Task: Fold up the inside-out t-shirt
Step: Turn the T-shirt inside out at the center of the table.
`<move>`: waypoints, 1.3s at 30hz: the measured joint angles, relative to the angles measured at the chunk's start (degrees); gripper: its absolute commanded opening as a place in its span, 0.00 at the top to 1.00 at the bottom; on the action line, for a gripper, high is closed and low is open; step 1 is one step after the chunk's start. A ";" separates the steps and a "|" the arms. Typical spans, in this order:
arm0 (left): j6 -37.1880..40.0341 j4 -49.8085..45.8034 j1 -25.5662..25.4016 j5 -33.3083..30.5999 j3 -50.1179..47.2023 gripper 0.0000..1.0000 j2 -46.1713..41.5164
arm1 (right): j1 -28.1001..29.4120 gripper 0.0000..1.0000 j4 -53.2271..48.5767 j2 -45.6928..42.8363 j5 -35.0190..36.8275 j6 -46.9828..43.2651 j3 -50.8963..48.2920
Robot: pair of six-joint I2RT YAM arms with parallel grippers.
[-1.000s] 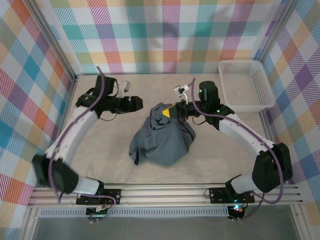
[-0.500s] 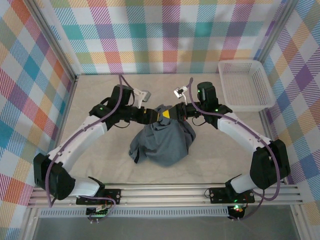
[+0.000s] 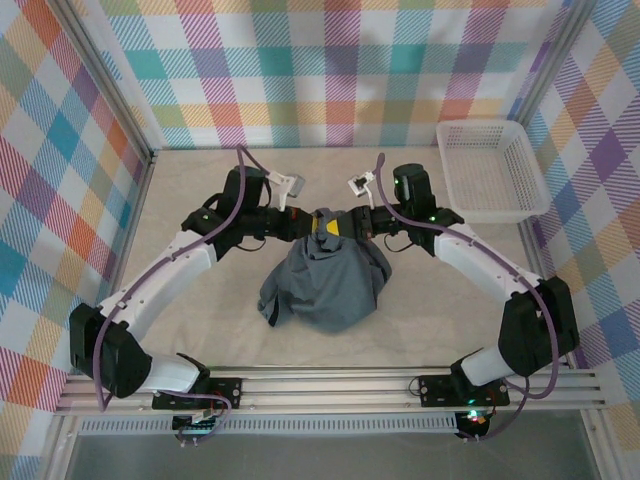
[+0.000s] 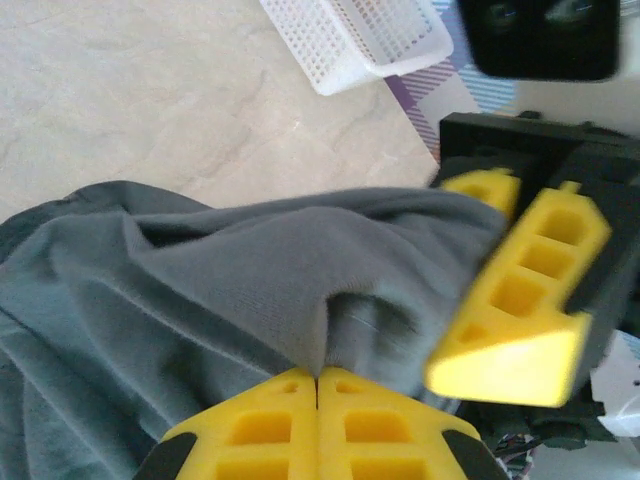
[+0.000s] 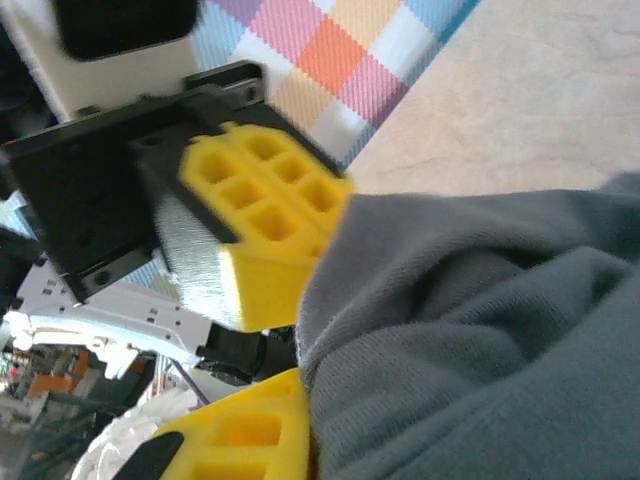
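Top view: bright, even light from overhead, no glare. A thin soft shadow rims the inside-out t-shirt on the table.
Left wrist view: right gripper motion-smeared (cloth beside it soft too).
Right wrist view: cloth weave sharp, lower-left background blurred, top corner washed pale.

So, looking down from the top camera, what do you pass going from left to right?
left gripper → right gripper → white mesh basket. The t-shirt spreads below both grippers, so it gets no place in line.
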 measured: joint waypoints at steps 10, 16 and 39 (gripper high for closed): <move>-9.05 7.41 0.07 4.74 0.22 1.00 -3.23 | -8.76 0.49 -1.51 3.23 5.86 0.07 -8.35; -11.28 8.24 0.04 6.32 0.24 1.00 -2.60 | -7.82 0.29 -1.81 -7.91 13.18 -6.03 -12.26; -12.11 8.46 0.04 4.90 0.46 1.00 -1.53 | -1.51 0.36 4.70 -7.74 8.15 36.11 -2.93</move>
